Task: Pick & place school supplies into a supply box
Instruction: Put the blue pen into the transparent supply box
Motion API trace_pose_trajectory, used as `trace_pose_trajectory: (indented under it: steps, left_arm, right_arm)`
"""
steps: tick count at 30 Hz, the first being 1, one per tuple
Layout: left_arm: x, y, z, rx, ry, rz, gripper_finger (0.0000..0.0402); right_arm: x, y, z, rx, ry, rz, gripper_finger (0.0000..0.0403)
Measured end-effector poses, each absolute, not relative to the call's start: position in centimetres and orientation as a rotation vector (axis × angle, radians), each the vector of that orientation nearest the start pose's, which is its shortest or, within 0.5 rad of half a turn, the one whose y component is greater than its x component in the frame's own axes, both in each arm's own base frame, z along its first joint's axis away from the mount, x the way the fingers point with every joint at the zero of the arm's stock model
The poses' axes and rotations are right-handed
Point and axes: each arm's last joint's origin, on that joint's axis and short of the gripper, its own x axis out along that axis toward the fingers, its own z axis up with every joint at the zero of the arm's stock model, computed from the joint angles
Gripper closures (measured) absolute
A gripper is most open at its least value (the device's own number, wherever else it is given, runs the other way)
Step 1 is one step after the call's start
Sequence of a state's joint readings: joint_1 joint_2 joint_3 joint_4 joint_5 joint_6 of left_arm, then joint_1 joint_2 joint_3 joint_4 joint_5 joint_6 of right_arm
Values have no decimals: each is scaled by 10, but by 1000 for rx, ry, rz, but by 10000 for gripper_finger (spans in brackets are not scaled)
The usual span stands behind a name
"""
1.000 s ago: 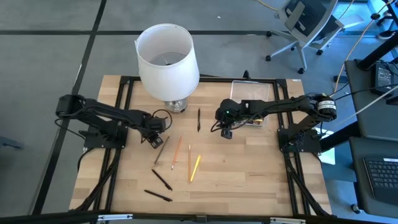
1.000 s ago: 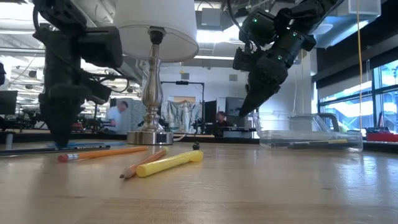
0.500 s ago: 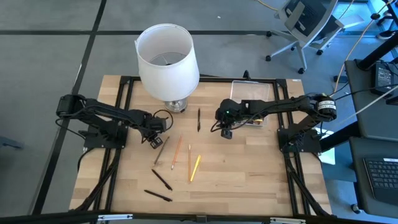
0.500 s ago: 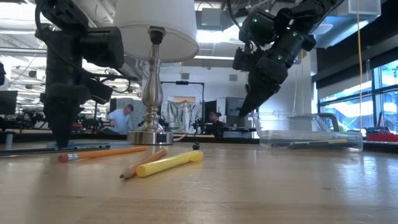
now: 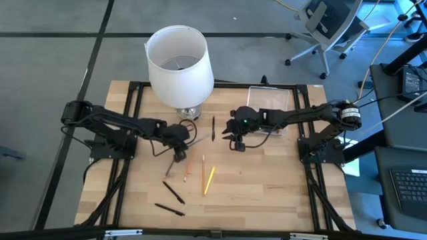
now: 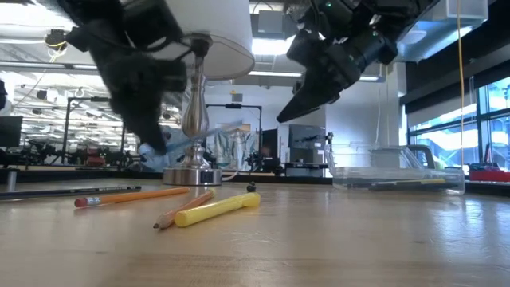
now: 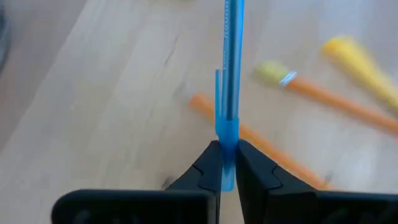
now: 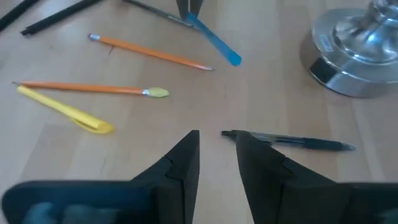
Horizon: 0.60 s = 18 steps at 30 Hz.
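Note:
My left gripper (image 5: 179, 155) is left of the table's middle, shut on a light blue pen (image 7: 231, 56) held above the wood. My right gripper (image 5: 237, 145) hangs open and empty above the table, near a black pen (image 8: 292, 142) that lies flat. Two orange pencils (image 5: 189, 163), a yellow marker (image 5: 209, 180), a grey pencil (image 5: 171, 167) and two black pens (image 5: 173, 192) lie flat on the near half of the table. The clear supply box (image 5: 270, 100) stands at the far right with a few pens inside. My left gripper pinches the blue pen by one end (image 7: 227, 134) between its two fingers. The rest of the pen sticks out sideways from the fingertips, roughly across them. The pen is lifted clear of the table and also shows in the right wrist view (image 8: 214, 40).
A table lamp with a white shade (image 5: 179, 63) stands on a metal base (image 6: 191, 174) at the far middle, close to both grippers. Black frame rails (image 5: 130, 107) run along the table's edges. People show in the room behind.
My left gripper has risen from the table top and gone toward the table's right edge, with the blue pen lifted clear in its fingers. My right gripper has gone a little up and toward the left and has tipped.

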State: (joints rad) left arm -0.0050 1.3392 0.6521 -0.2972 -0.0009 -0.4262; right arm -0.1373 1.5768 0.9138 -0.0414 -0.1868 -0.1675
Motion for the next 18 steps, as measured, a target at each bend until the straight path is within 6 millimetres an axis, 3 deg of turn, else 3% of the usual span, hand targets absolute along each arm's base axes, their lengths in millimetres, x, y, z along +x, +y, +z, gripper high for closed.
trace_pose_trajectory:
  steps: [11,18]
  left_arm:
    - [269,-8,201,-126,548,56,382]
    - [274,-8,210,-35,447,32,382]
  right_arm:
    - [333,-21,214,-112,534,157,294]
    - [340,-10,226,-150,385,180,294]
